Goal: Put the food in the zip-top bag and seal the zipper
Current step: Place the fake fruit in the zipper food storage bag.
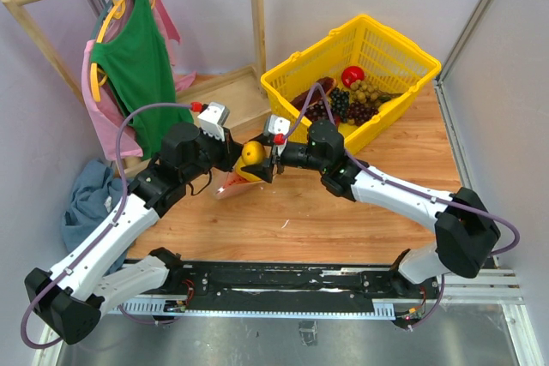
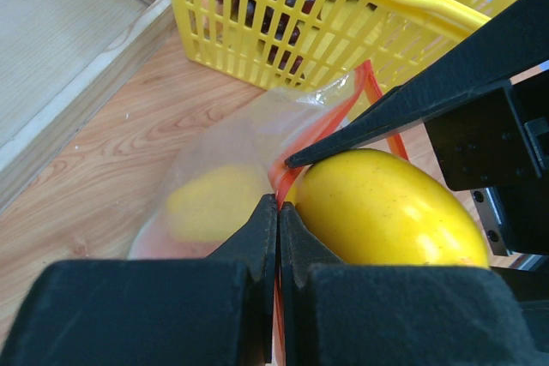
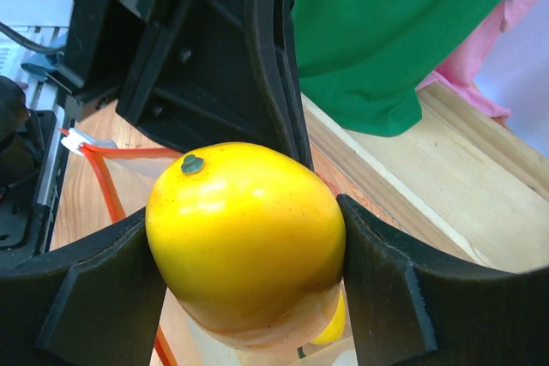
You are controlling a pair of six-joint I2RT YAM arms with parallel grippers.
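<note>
Overhead, the two arms meet just off the near corner of the yellow basket [image 1: 401, 47], and the dark purple grape bunch [image 1: 336, 105] lies inside that basket, a layout neither wrist camera gives whole. Only the left wrist view makes plain that the left gripper [image 2: 279, 205] has its jaws pressed together on the mouth edge of the zip-top bag [image 2: 225, 156]. The red-orange zipper [image 2: 336, 117] runs down between them, and the bag lies on the wood on the near side of the basket. A blurred yellowish shape shows through the plastic; what it is cannot be told. Only the right wrist view shows the right gripper [image 3: 246, 250] squarely. Its jaws stand wide, both pads [image 3: 382, 285] pressed against the sides of the yellow fruit, held just beside the zipper and clear of the basket.
</note>
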